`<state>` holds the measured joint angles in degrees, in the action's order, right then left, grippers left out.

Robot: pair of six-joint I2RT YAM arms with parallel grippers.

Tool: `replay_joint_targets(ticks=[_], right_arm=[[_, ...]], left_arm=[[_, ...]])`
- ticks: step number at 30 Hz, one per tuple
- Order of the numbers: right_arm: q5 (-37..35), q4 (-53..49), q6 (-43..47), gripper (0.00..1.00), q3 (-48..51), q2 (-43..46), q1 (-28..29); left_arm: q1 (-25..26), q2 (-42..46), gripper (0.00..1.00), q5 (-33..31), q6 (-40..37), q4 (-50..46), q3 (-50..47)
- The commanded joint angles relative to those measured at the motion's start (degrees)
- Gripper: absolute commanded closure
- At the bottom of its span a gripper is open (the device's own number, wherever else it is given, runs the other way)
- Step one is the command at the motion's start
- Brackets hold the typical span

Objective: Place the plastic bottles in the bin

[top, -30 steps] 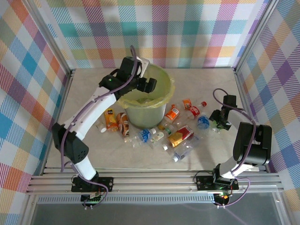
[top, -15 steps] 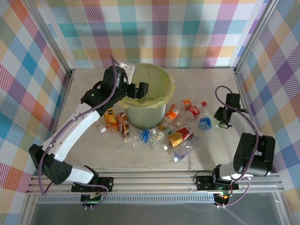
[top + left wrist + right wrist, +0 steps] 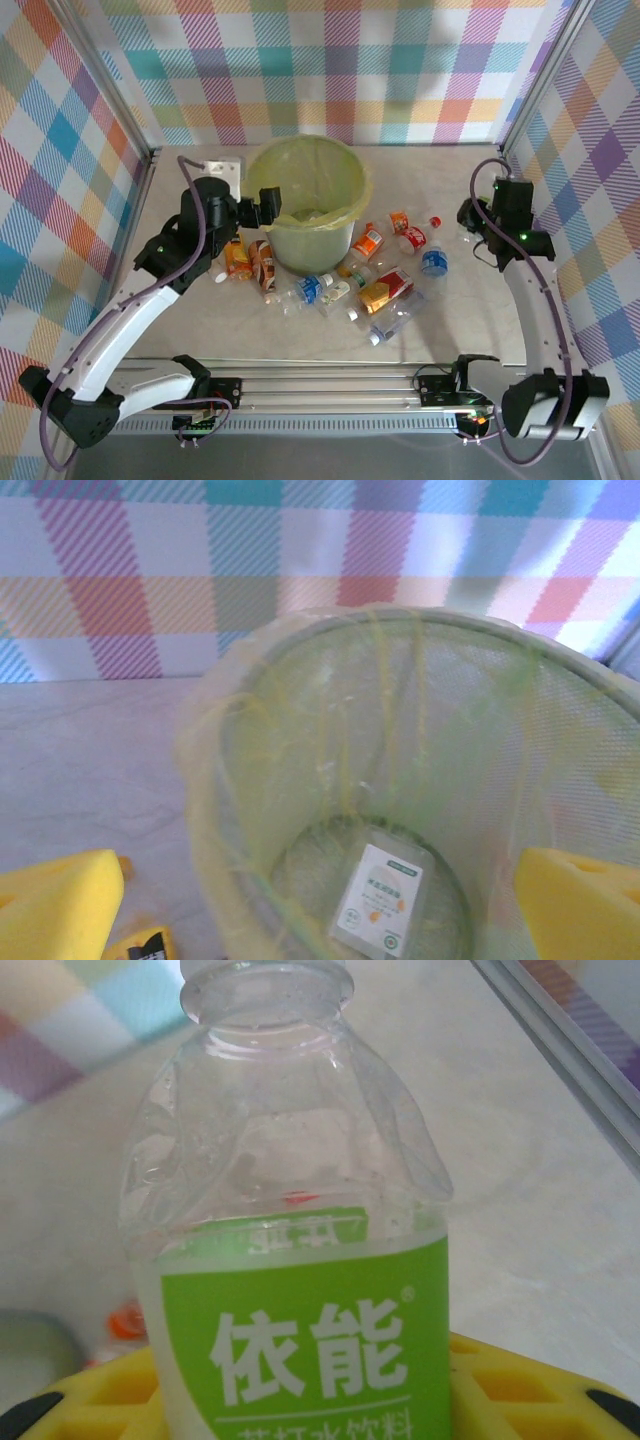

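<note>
Left end effector (image 3: pixel 268 204) hangs with fingers apart at the bin (image 3: pixel 345 160) rim; its wrist view reveals a white label (image 3: pixel 378 912) at the bottom. Right end effector (image 3: pixel 469 214) clamps a green-labelled bottle (image 3: pixel 292 1260). Loose bottles (image 3: pixel 372 285) litter the surface (image 3: pixel 450 320) beside the bin.

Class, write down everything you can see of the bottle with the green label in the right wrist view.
The green-labelled bottle is clear, thin, dented plastic, with a bright green label printed in white characters around its lower body. Its top is cut off by the frame, so a cap cannot be judged. The right gripper is closed on its lower part, yellow pads against the label, the table behind it.
</note>
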<state>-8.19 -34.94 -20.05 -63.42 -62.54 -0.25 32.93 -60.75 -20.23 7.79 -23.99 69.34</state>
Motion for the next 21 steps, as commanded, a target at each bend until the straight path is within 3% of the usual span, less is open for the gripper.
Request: replay_joint_targets(ticks=[1,8,12,21], right_arm=[[-1.3,-3.9,1.4,0.94,-6.4,0.3,6.5],[-6.2,-5.0,4.9,0.95,-22.0,-7.4,23.3],[-7.4,-5.9,8.2,0.95,-31.5,-15.0,31.3],[-6.5,-9.3,13.0,0.95,-50.5,-33.0,40.9]], left_arm=[[-0.1,3.7,0.0,-6.1,2.5,2.1,-2.6],[-1.5,8.4,0.0,-12.7,5.6,0.3,-7.3],[-5.4,9.5,0.0,-11.9,9.0,-2.6,-9.8],[-16.8,13.6,0.0,-7.7,15.6,-3.3,-16.3]])
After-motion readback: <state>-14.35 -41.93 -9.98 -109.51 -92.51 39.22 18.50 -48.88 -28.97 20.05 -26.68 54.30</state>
